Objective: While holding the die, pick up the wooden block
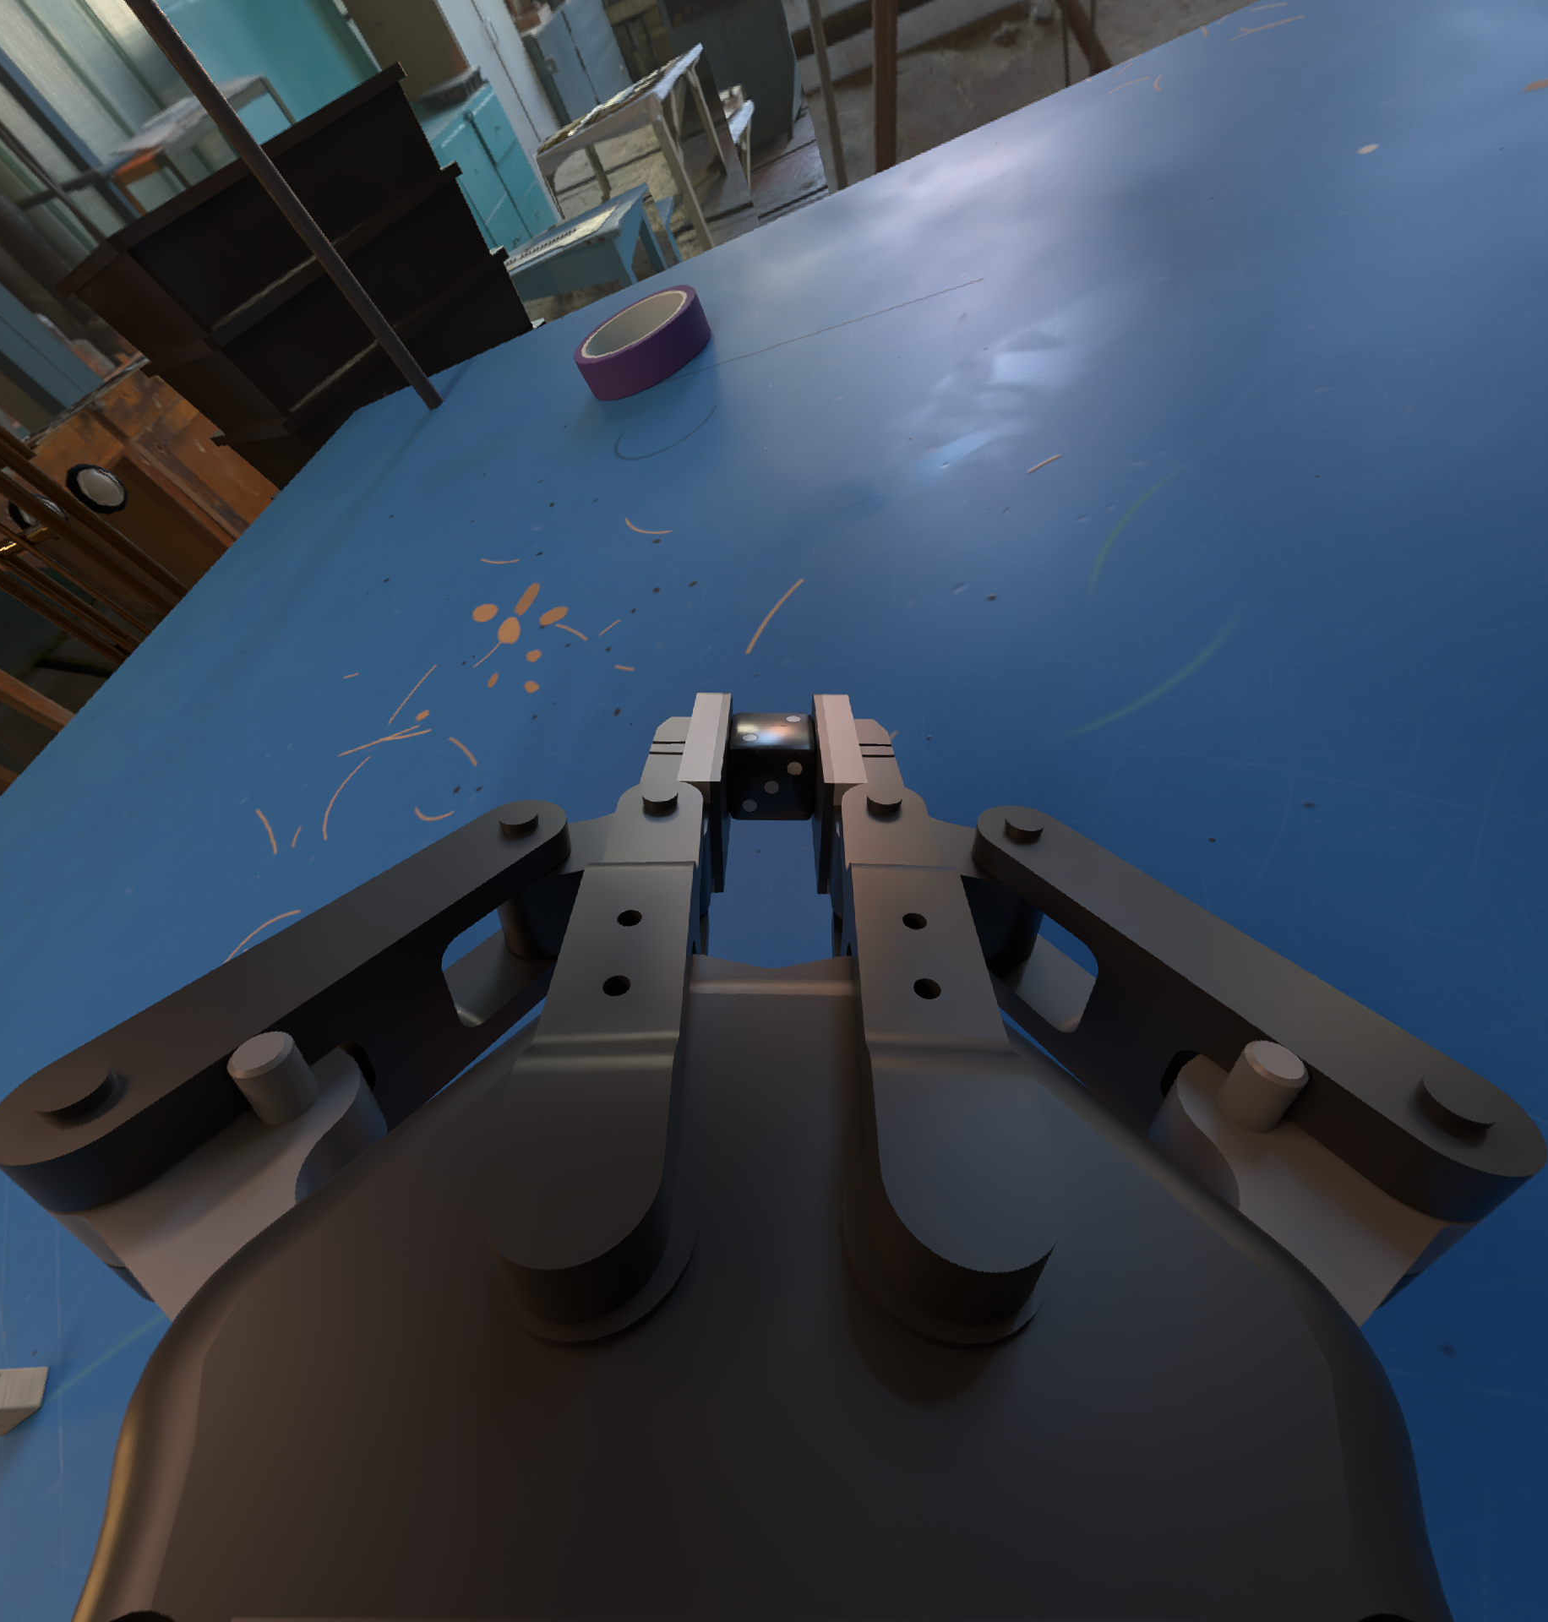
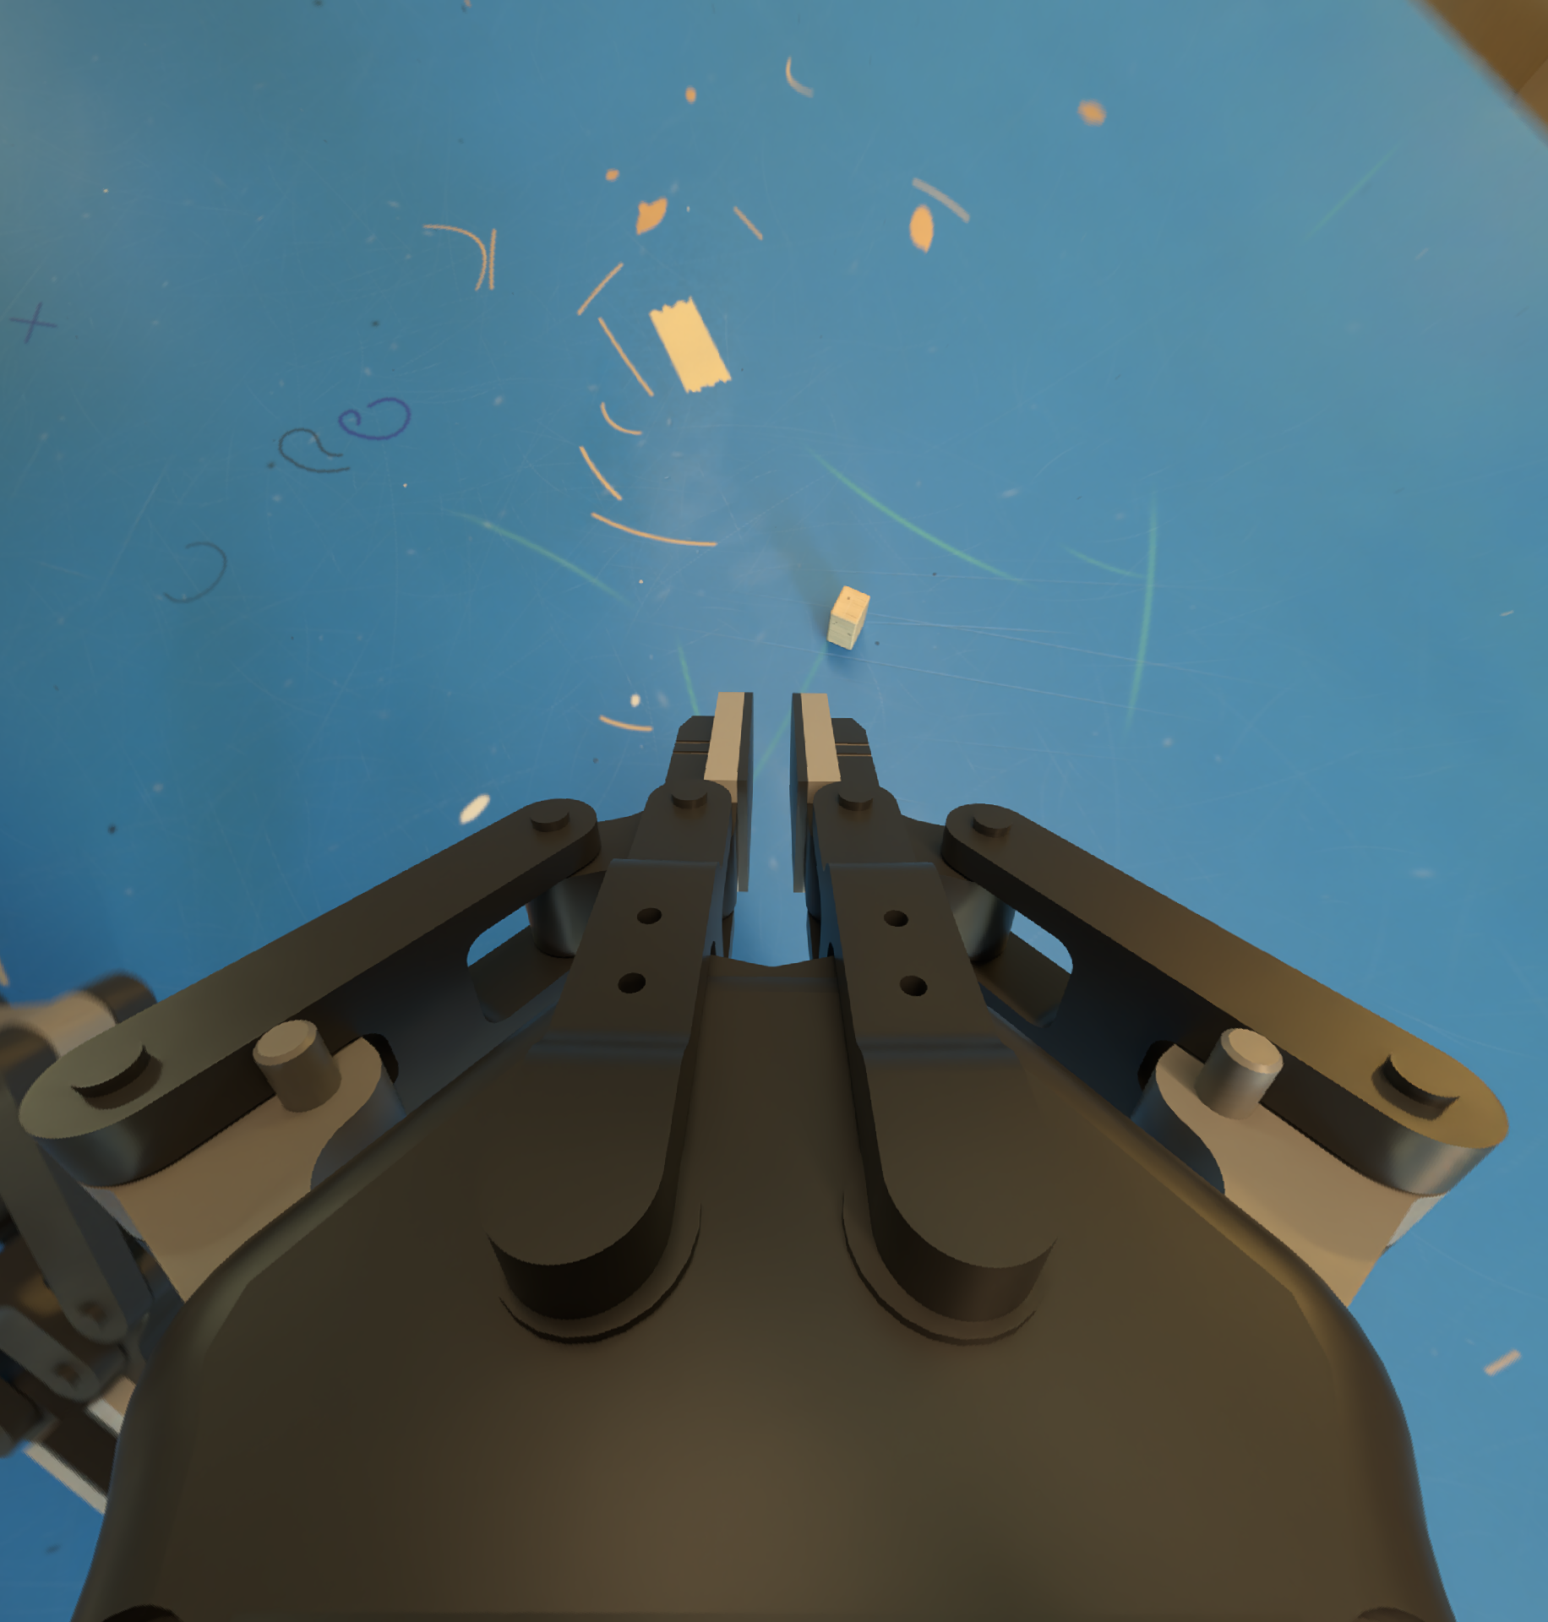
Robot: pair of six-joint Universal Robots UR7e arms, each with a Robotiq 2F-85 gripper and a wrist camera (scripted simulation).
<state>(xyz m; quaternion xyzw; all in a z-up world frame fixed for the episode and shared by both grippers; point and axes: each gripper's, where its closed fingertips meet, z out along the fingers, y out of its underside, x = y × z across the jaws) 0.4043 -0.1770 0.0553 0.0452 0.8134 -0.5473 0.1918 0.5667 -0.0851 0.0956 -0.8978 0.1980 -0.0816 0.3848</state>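
Note:
My left gripper (image 1: 771, 746) is shut on a black die (image 1: 771, 764) with white pips and holds it above the blue table (image 1: 1104, 614). My right gripper (image 2: 772, 737) is high above the table. Its fingers stand nearly together with a narrow gap and nothing between them. The small pale wooden block (image 2: 848, 617) lies on the table (image 2: 1192, 439) just ahead and slightly right of the right fingertips, far below them. A pale block end (image 1: 2, 1395) shows at the lower left edge of the left wrist view.
A purple tape roll (image 1: 643, 342) lies near the table's far left edge. Dark shelving (image 1: 296, 263) and a thin rod stand beyond that edge. Part of the other arm (image 2: 15, 1229) shows at the lower left of the right wrist view. A tan tape strip (image 2: 689, 344) is stuck to the table.

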